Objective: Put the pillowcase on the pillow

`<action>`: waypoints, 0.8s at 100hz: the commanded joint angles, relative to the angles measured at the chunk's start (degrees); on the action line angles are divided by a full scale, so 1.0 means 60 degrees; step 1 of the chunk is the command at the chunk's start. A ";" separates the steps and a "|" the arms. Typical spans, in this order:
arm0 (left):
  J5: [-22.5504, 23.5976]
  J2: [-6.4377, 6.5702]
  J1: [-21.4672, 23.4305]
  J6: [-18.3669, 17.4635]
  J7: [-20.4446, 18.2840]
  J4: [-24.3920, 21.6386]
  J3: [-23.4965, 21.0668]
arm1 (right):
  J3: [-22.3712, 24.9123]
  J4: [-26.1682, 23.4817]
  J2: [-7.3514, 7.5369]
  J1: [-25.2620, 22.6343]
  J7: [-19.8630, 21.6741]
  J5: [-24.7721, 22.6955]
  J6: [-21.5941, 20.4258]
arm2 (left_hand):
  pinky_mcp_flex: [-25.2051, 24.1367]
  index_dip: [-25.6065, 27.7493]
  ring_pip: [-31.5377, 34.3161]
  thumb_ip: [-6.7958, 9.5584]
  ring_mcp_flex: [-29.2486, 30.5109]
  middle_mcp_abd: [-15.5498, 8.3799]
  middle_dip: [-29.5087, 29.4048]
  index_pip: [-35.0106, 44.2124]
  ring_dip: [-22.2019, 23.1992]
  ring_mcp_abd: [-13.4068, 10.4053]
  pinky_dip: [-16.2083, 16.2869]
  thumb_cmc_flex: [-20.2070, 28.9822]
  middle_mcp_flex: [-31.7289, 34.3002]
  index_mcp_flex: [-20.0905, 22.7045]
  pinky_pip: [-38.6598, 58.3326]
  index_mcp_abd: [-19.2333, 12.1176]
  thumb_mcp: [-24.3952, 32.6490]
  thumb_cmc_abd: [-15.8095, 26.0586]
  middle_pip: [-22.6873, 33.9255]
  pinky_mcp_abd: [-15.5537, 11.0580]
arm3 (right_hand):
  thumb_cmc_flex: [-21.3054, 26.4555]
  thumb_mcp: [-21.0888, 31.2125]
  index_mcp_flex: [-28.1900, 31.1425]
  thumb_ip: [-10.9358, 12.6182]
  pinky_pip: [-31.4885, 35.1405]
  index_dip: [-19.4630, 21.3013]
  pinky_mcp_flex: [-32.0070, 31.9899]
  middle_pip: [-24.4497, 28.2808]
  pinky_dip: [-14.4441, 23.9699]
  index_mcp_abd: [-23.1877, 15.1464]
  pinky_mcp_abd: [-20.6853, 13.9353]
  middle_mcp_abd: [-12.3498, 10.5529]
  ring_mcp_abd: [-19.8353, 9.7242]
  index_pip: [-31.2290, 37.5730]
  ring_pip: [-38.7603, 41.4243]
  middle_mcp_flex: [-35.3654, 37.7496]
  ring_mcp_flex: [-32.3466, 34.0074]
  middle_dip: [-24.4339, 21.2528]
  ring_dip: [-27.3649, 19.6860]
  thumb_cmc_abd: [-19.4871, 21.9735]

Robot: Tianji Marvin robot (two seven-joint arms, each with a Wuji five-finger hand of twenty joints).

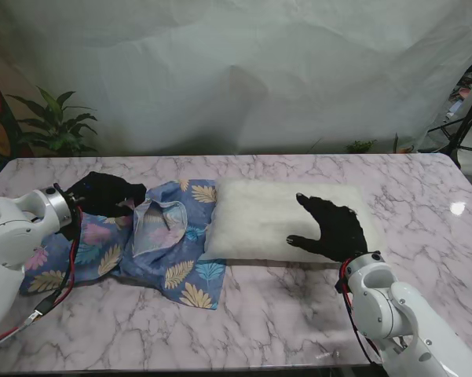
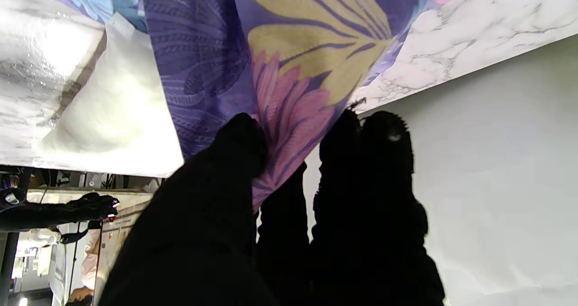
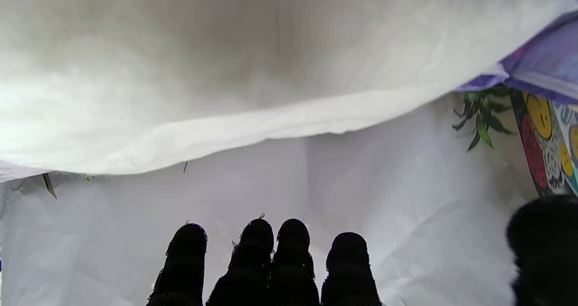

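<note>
A white pillow (image 1: 275,216) lies across the middle of the marble table (image 1: 298,314). Left of it is the blue-purple leaf-print pillowcase (image 1: 177,251), rumpled, its pale lining showing at a folded-back flap, its edge against the pillow's left end. My left hand (image 1: 102,192) in a black glove pinches the pillowcase's back edge near its middle; in the left wrist view the thumb and fingers (image 2: 244,139) close on the cloth (image 2: 289,103). My right hand (image 1: 334,228) hovers or rests flat over the pillow's right part, fingers spread. The right wrist view shows the pillow (image 3: 180,80) and straight fingertips (image 3: 257,234).
A white backdrop sheet (image 1: 243,71) hangs behind the table. A potted plant (image 1: 59,126) stands at the far left corner, a colourful board beside it. A black tripod stand (image 1: 467,118) is at the far right.
</note>
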 commanded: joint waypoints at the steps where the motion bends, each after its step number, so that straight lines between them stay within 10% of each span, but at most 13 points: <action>1: 0.0104 0.0086 -0.0081 -0.0055 -0.0290 0.0089 -0.0005 | 0.0054 0.0006 0.0095 0.0135 0.0592 -0.0188 -0.0019 | -0.0166 0.0116 -0.0193 -0.0015 0.0072 -0.0183 0.0100 0.0130 0.0134 0.0152 -0.0024 0.0237 0.0274 0.0161 -0.0103 -0.0174 0.0425 -0.0179 -0.0068 -0.0549 | -0.0502 0.0312 0.0064 -0.0258 -0.0633 -0.0471 -0.0231 -0.0671 -0.0182 0.0130 -0.0042 0.0093 0.0001 -0.0335 -0.0676 -0.0320 -0.0390 -0.0195 -0.0370 -0.0340; 15: 0.0289 0.0106 -0.0127 -0.0117 -0.0331 0.0093 -0.0005 | 0.0168 0.0064 0.0290 0.0406 0.1684 -0.0476 -0.0575 | -0.0179 0.0109 -0.0196 -0.0018 0.0058 -0.0165 0.0110 0.0128 0.0144 0.0165 0.0000 0.0230 0.0265 0.0154 -0.0104 -0.0155 0.0414 -0.0170 -0.0097 -0.0544 | -0.1093 0.0916 0.0073 -0.0485 -0.2733 -0.0517 -0.0108 -0.1965 0.0854 0.0251 0.0220 0.0184 0.0250 -0.0382 -0.1689 -0.0630 -0.0736 0.0040 -0.0466 -0.0674; 32: 0.0347 0.0107 -0.0027 -0.0081 -0.0386 -0.0074 -0.0104 | 0.0024 0.0518 0.0423 0.0932 0.1986 -0.1247 -0.1084 | -0.0198 0.0104 -0.0183 -0.0019 0.0053 -0.0157 0.0129 0.0134 0.0148 0.0169 0.0030 0.0242 0.0282 0.0155 -0.0101 -0.0148 0.0394 -0.0152 -0.0116 -0.0530 | -0.1523 0.1212 0.0073 -0.0649 -0.4318 -0.0520 0.0297 -0.2197 0.0323 0.0910 0.0811 0.0651 0.0754 -0.0387 -0.1950 -0.0709 -0.0890 -0.1421 -0.1118 -0.0807; 80: 0.0374 0.0079 0.0349 0.0018 -0.0259 -0.0205 -0.0352 | -0.1350 0.2302 0.0555 0.2864 0.2446 -0.1108 -0.1518 | -0.0238 0.0081 -0.0156 -0.0015 0.0043 -0.0140 0.0169 0.0140 0.0115 0.0158 0.0125 0.0237 0.0302 0.0139 -0.0062 -0.0137 0.0342 -0.0128 -0.0179 -0.0515 | -0.1643 0.1318 0.0079 -0.0757 -0.5032 -0.0521 0.0461 -0.2204 0.0048 0.1509 0.1378 0.1115 0.1257 -0.0389 -0.1939 -0.0741 -0.0971 -0.1396 -0.1225 -0.0962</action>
